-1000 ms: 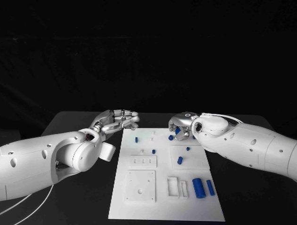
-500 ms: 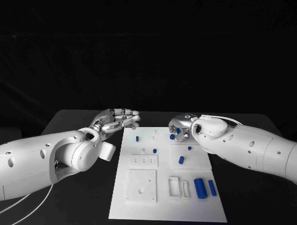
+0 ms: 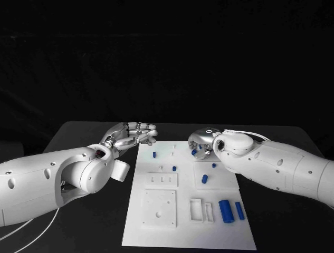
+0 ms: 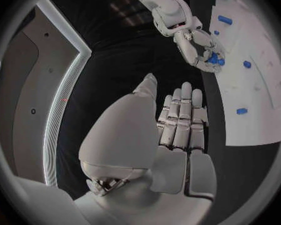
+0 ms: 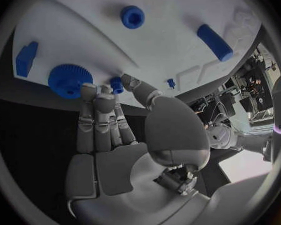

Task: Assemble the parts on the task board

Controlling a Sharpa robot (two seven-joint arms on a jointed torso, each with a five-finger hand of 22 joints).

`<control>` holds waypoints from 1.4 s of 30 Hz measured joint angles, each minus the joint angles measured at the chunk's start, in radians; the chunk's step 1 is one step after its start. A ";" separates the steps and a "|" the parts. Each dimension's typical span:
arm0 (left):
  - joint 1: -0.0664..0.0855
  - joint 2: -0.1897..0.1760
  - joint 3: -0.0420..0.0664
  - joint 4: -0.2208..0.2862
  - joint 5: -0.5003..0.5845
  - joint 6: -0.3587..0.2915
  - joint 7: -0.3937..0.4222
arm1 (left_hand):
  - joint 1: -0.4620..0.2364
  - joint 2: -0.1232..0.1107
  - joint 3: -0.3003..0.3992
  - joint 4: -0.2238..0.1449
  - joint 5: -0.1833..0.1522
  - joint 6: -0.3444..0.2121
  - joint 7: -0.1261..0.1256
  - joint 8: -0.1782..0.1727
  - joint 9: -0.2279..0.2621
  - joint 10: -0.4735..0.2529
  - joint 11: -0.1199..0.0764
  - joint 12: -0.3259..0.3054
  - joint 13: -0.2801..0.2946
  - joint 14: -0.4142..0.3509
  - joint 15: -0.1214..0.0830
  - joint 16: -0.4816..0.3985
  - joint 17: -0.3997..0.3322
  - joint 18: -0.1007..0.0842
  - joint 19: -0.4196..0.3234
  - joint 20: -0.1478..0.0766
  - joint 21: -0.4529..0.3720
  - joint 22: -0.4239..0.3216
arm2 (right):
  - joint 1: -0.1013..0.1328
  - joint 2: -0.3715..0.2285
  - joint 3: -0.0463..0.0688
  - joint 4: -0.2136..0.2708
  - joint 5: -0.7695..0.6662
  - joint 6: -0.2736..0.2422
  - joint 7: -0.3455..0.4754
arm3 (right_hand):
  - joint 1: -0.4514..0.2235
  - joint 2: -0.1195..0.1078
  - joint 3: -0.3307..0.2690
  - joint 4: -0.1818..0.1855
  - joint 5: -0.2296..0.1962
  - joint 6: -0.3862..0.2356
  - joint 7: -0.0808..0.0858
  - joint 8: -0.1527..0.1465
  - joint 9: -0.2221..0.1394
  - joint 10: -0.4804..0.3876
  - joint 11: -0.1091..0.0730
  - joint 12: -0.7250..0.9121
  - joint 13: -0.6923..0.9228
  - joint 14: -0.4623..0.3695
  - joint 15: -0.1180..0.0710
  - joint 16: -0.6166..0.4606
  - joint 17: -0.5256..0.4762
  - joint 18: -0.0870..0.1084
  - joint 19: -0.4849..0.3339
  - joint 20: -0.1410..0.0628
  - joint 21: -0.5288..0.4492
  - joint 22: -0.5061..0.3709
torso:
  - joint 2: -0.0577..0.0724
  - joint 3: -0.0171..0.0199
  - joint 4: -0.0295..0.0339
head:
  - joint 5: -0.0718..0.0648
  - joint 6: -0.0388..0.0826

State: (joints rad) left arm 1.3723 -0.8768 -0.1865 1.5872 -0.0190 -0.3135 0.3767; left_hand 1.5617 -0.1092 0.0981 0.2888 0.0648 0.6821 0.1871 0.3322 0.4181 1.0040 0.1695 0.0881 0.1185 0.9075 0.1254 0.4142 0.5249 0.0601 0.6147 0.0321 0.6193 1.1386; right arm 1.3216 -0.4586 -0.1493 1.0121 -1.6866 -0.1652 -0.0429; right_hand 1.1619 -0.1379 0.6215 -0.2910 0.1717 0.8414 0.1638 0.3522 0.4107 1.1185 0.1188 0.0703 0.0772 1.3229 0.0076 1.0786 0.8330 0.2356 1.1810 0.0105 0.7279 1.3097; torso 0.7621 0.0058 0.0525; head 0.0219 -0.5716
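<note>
The white task board (image 3: 183, 224) lies lengthwise in the middle of the black table. Several blue parts sit on it, among them two cylinders (image 3: 225, 211) near the front right and a small peg (image 3: 204, 179). My right hand (image 3: 202, 141) is down on the board's far right corner and has a small blue part (image 5: 117, 83) between thumb and finger, not yet gripped. A blue gear (image 5: 70, 80) lies on the board just beside its fingertips. That part (image 4: 212, 59) also shows in the left wrist view. My left hand (image 3: 133, 134) is raised off the board's far left corner, palm (image 4: 178, 135) bare, fingers apart, holding nothing.
White recessed plates (image 3: 159, 208) and slots (image 3: 198, 210) take up the board's near half. A blue ring (image 5: 132, 16), a long blue piece (image 5: 214, 41) and a blue block (image 5: 26, 59) lie on the board beyond the right hand. Black table (image 3: 83, 137) surrounds the board.
My right hand has edged slightly left over the board's far end with the blue part not yet gripped. The left hand has stayed put.
</note>
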 measured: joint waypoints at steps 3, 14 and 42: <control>0.000 0.000 0.000 -0.001 0.000 0.000 0.000 | 0.000 0.000 0.000 0.000 0.000 0.000 0.000 0.000 0.000 0.000 0.000 0.000 0.000 0.000 0.000 0.000 0.001 0.000 0.000 0.000 0.000 0.000 | 0.001 -0.001 0.001 0.000 -0.002 -0.004 -0.001 | -0.004 0.004 0.010 0.001 -0.013 0.013 -0.001 0.000 0.003 0.020 -0.005 0.006 0.006 -0.005 -0.006 0.005 -0.005 0.000 0.000 0.000 0.000 0.000 | 0.002 0.0000 0.0012 | 0.000 -0.001; 0.000 0.001 0.000 -0.001 0.000 0.003 0.000 | 0.000 0.000 0.003 -0.003 0.000 0.000 0.000 0.000 0.000 0.000 0.000 0.000 0.000 0.000 0.000 -0.004 0.002 -0.001 0.000 0.000 0.000 0.000 | 0.000 -0.002 0.002 0.005 -0.014 -0.012 -0.006 | -0.004 0.004 0.036 0.000 -0.032 0.037 -0.002 0.004 0.008 0.063 -0.021 0.018 0.029 -0.008 -0.017 0.009 -0.016 -0.004 0.002 -0.006 0.010 0.000 | 0.004 0.0000 0.0012 | 0.001 -0.004; 0.000 0.000 0.000 -0.004 -0.001 0.004 -0.001 | 0.000 0.000 0.005 0.000 0.000 0.000 0.000 0.000 0.000 0.000 0.000 -0.004 0.000 0.000 0.000 -0.004 0.004 -0.006 0.000 0.000 0.000 -0.001 | -0.008 -0.018 -0.001 0.048 -0.034 -0.077 -0.043 | -0.019 0.022 0.177 0.003 -0.122 0.132 -0.038 0.034 0.041 0.118 -0.051 0.041 0.106 0.001 -0.043 0.037 -0.027 -0.012 0.014 -0.018 0.056 0.000 | 0.004 0.0002 0.0011 | 0.004 0.004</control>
State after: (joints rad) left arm 1.3724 -0.8771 -0.1865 1.5833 -0.0200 -0.3094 0.3760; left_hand 1.5618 -0.1092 0.1035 0.2889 0.0648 0.6822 0.1871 0.3322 0.4181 1.0040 0.1695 0.0843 0.1185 0.9075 0.1253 0.4104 0.5285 0.0538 0.6147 0.0321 0.6193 1.1379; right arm 1.3134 -0.4767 -0.1498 1.0602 -1.7206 -0.2419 -0.0862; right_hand 1.1427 -0.1156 0.7983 -0.2885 0.0493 0.9731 0.1254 0.3860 0.4514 1.2370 0.0676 0.1109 0.1836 1.3235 -0.0359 1.1152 0.8063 0.2237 1.1954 -0.0075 0.7843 1.3097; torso 0.7660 0.0059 0.0536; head 0.0254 -0.5673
